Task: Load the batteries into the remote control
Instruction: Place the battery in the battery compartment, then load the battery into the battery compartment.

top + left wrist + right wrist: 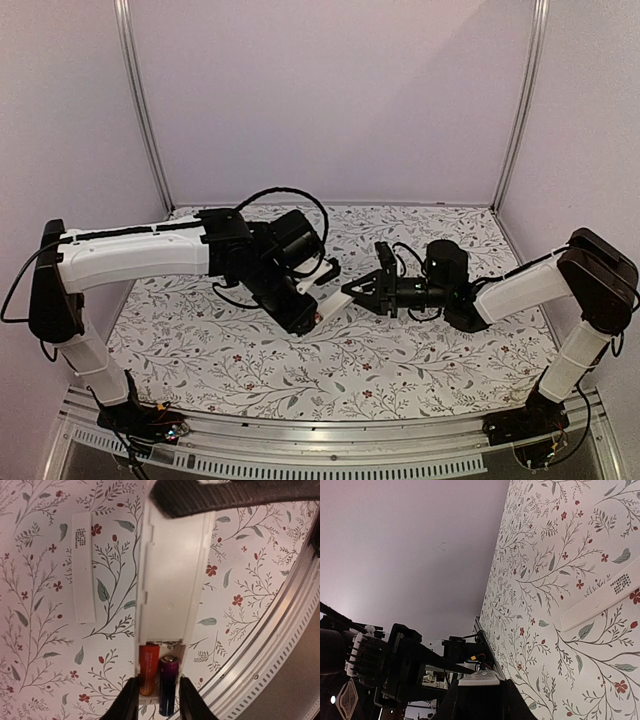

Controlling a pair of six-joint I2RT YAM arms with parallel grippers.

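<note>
The white remote control (172, 575) is held above the table with its back up and its battery bay open. Two batteries lie side by side in the bay: an orange one (148, 667) and a purple one (168, 682) whose near end sticks out past the remote's edge. My left gripper (156, 697) is partly open at the remote's bay end, one finger on each side. My right gripper (479, 700) is shut on the remote's other end (479, 678); one of its black fingers (225, 495) crosses the remote. In the top view both grippers (308, 315) (352, 290) meet at the remote (330, 298).
A flat thin white strip with a dotted patch (82, 565) lies on the floral tablecloth beside the remote; it also shows in the right wrist view (605, 597). The table's metal front rail (280, 645) runs close by. Walls enclose the table.
</note>
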